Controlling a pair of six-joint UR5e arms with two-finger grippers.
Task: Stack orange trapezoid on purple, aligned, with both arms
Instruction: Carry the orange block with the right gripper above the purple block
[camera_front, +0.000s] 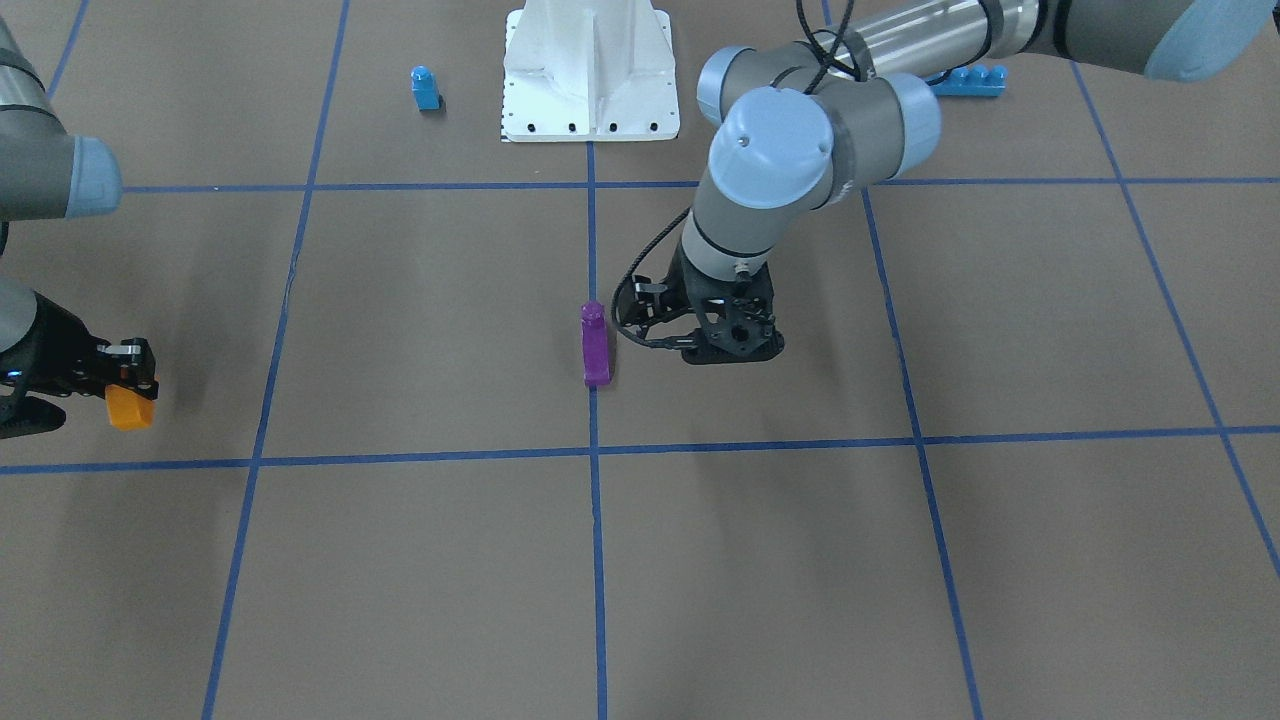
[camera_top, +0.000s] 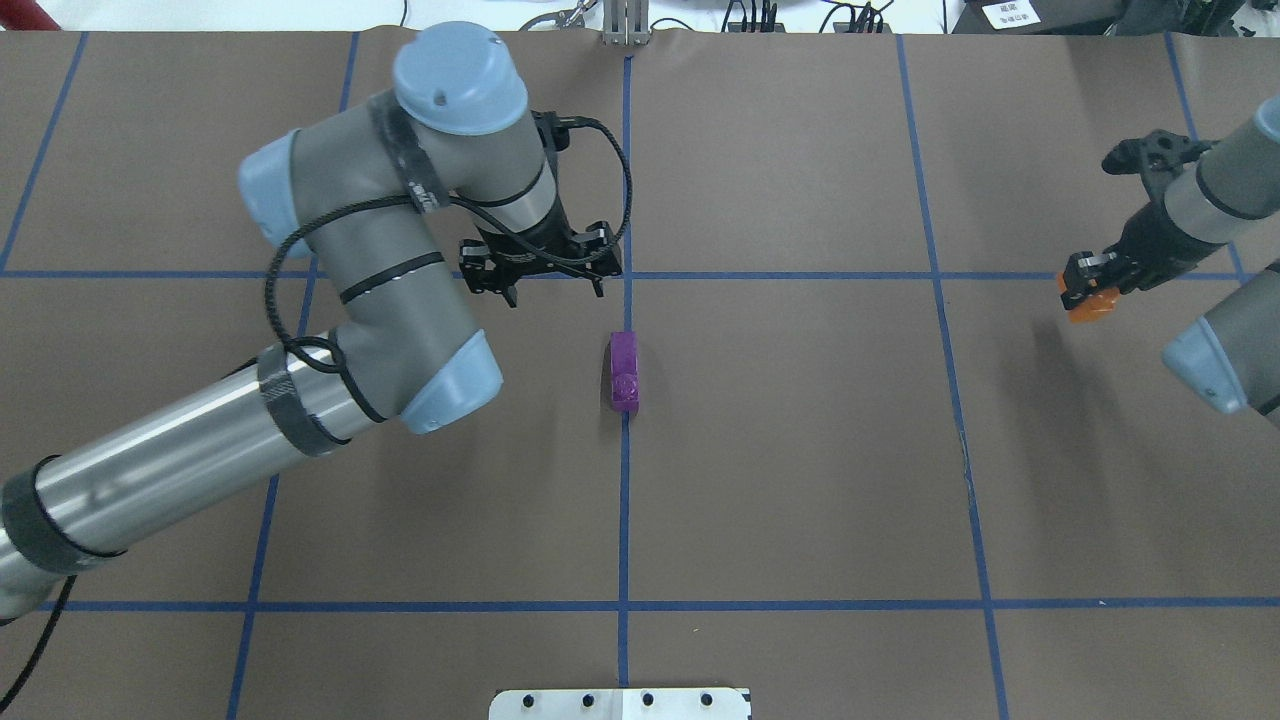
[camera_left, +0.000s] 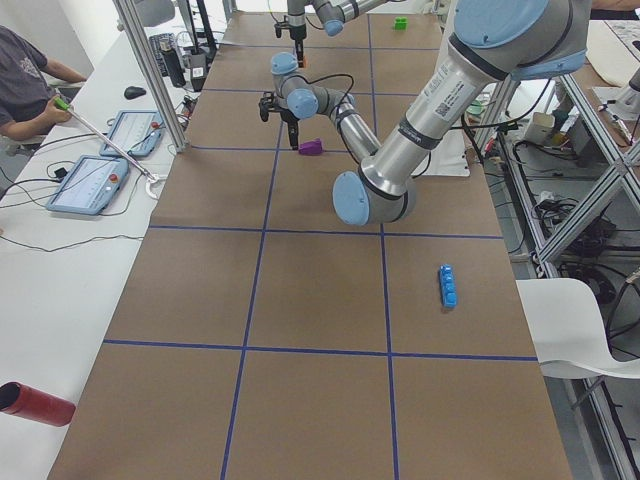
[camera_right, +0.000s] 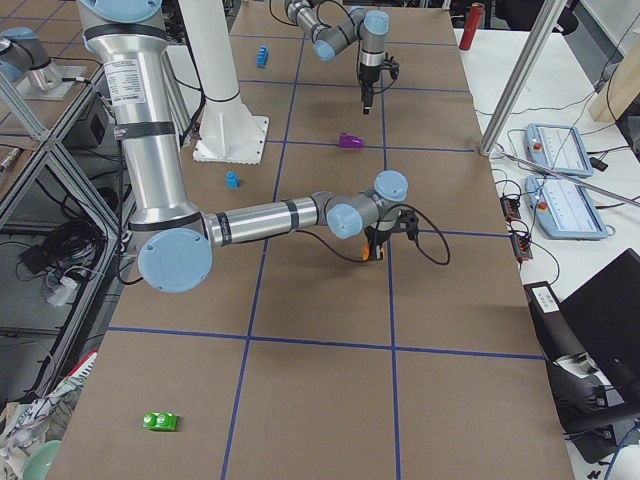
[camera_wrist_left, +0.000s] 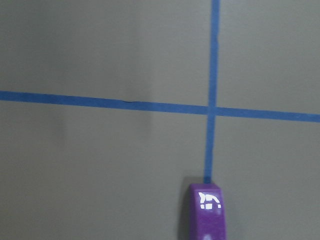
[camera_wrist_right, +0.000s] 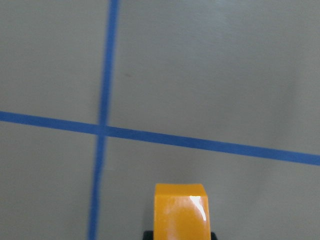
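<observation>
The purple brick (camera_front: 595, 348) sits on the table on the blue centre line, its long side along the line. It also shows in the overhead view (camera_top: 625, 370) and at the bottom of the left wrist view (camera_wrist_left: 209, 212). My left gripper (camera_top: 545, 285) hangs just beside it, apart from it, and looks open and empty; it also shows in the front view (camera_front: 732, 350). My right gripper (camera_front: 128, 392) is shut on the orange trapezoid (camera_front: 131, 408) far out on my right side, just above the table. The orange trapezoid shows too in the overhead view (camera_top: 1090, 303) and the right wrist view (camera_wrist_right: 180, 212).
A blue single-stud brick (camera_front: 425, 88) and a long blue brick (camera_front: 968, 80) lie near the white base mount (camera_front: 590, 70). A green brick (camera_right: 160, 421) lies at the table's right end. A red cylinder (camera_left: 35, 403) and operators' tablets (camera_left: 90, 185) sit beside the table.
</observation>
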